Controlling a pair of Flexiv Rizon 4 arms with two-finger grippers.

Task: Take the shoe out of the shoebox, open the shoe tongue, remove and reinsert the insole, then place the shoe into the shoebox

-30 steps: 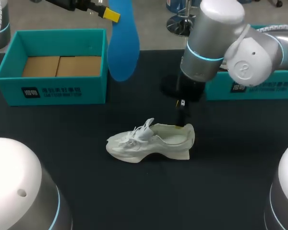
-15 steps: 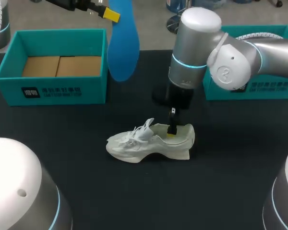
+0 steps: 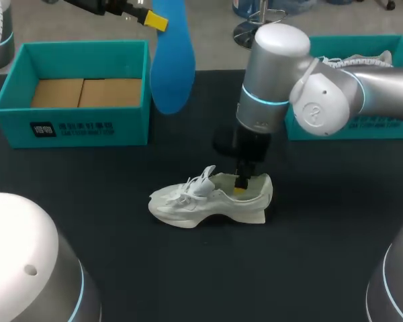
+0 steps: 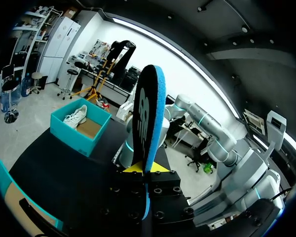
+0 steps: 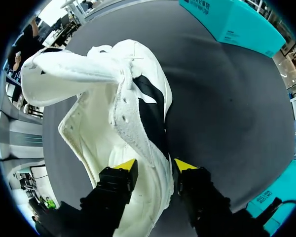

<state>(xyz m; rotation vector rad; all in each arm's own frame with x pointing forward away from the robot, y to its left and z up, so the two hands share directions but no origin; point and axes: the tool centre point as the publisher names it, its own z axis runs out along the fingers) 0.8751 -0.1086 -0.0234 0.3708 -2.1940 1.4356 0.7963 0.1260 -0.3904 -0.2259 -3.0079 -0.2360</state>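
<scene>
A white shoe point(image 3: 211, 201) lies on its sole mid-table, toe to the left, tongue and laces pulled up. My right gripper point(image 3: 240, 188) comes down on its collar near the heel. In the right wrist view the right gripper point(image 5: 155, 165) straddles the shoe's point(image 5: 113, 98) side wall, one finger inside, one outside, both closing on it. My left gripper point(image 3: 154, 20) is held high at the back, shut on the blue insole point(image 3: 171, 60), which hangs toe-down. The insole point(image 4: 148, 123) stands edge-on out of the left gripper point(image 4: 147, 170). The open teal shoebox point(image 3: 74, 131) sits at the back left.
A second teal box point(image 3: 363, 121) with another white shoe in it stands at the back right, behind my right arm. It also shows far off in the left wrist view as a teal box point(image 4: 74, 138). Black tabletop point(image 3: 208, 268) lies bare in front of the shoe.
My right arm has swung left from the heel and lowered its fingers over the shoe's collar, and they are still closing around the wall. The left arm and insole have not moved.
</scene>
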